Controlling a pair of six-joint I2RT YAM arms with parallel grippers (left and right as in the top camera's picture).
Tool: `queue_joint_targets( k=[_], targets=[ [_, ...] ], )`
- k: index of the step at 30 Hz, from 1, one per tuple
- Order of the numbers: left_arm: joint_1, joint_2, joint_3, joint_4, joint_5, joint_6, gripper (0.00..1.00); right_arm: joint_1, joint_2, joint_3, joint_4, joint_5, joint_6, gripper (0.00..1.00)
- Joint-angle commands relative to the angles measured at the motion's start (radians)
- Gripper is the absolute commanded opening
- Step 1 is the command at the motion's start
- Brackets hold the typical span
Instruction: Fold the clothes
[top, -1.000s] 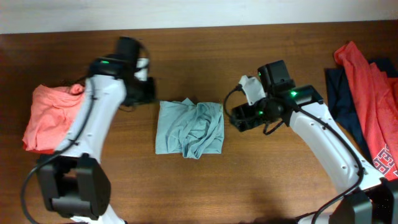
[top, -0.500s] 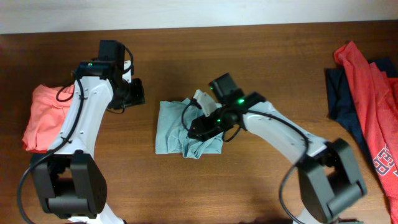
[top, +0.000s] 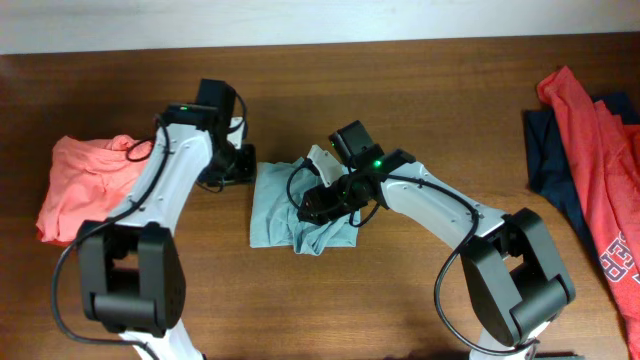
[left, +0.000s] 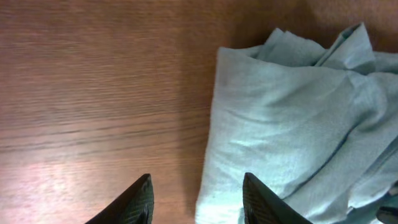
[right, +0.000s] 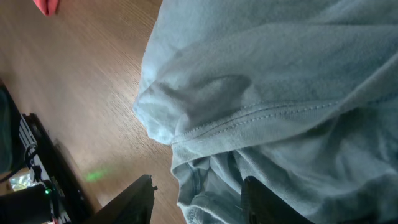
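Far right, overhead only: navy T-shirt (top: 548, 165)

1. Worktop (top: 400, 300): bare wood along the front, along the back strip, and between the centre and the right-hand pile. A hand could pass there.
2. Centre: a crumpled grey-blue T-shirt (top: 272, 215) takes up the middle. The right arm (top: 440, 205) reaches in from the right and its right gripper (top: 312, 205) hovers above the cloth, barring approach from that side.
3. The left gripper (top: 238, 165) stands at the shirt's upper left corner. Its fingers (left: 138, 202) straddle the shirt's left edge, with bare wood just to their left.
4. Left end: a heaped coral-orange T-shirt (top: 85, 185), with the left arm (top: 165, 190) crossing beside it.
5. Right edge: a red T-shirt (top: 590, 150) over a navy garment (top: 545, 160), well apart from the centre.
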Motion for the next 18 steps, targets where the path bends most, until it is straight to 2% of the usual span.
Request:
queue_joint_targets(
  k=[1, 7, 13, 18],
  targets=[
    [-0.012, 0.049, -0.010, 0.003, 0.014, 0.023, 0.47, 0.002, 0.016, 0.006, 0.010, -0.011, 0.013, 0.50],
    [-0.025, 0.082, -0.010, 0.004, 0.019, 0.023, 0.46, 0.002, 0.055, 0.006, 0.025, 0.031, 0.065, 0.50],
    [-0.049, 0.103, -0.010, 0.016, 0.019, 0.023, 0.47, 0.002, 0.060, 0.006, 0.073, 0.030, 0.102, 0.43],
    [-0.056, 0.122, -0.010, 0.018, 0.019, 0.023, 0.47, 0.002, 0.060, 0.006, 0.083, 0.031, 0.114, 0.43]
  ],
)
